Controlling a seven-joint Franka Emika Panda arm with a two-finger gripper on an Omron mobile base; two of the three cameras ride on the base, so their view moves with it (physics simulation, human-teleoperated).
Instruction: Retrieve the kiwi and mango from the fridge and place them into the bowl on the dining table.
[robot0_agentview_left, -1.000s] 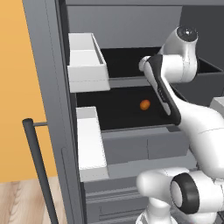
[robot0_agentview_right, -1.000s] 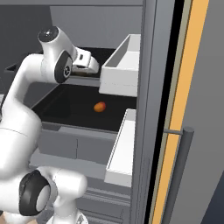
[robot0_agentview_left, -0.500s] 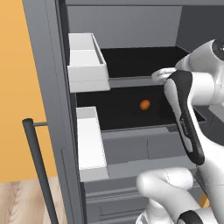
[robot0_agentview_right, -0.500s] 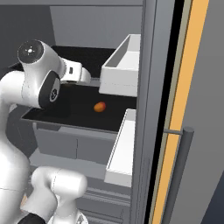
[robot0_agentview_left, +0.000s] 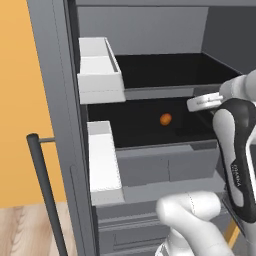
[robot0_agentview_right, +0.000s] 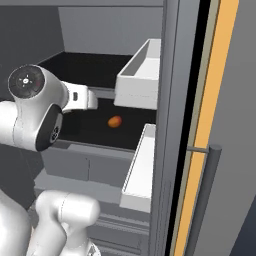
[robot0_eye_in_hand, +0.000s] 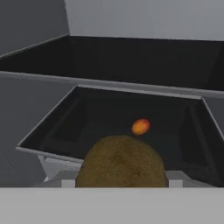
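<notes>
The kiwi (robot0_eye_in_hand: 121, 161) sits large and close at the bottom of the hand view, right where the pincer's tips would rise, so it looks pinched in the pincer, whose jaws stand partly apart around the fruit; the tips themselves are hidden behind it. The mango (robot0_agentview_left: 165, 119) lies alone on the black middle shelf (robot0_agentview_left: 150, 130) of the fridge (robot0_agentview_left: 55, 100), well apart from the hand. The step in hand, as I judge it, is carrying the kiwi out of the fridge. To do it well, draw the hand straight back and level so the fruit does not brush the shelf's front lip or the white door bins (robot0_agentview_left: 100, 65), keep the grip steady without squeezing harder on a smooth oval that could slip, and swing the arm only once it is clear of the open doors. The shelves are dark and flat, with grey drawers (robot0_agentview_left: 165, 167) below; an orange wall (robot0_agentview_left: 20, 100) and pale wood floor (robot0_agentview_left: 25, 230) flank the fridge.
</notes>
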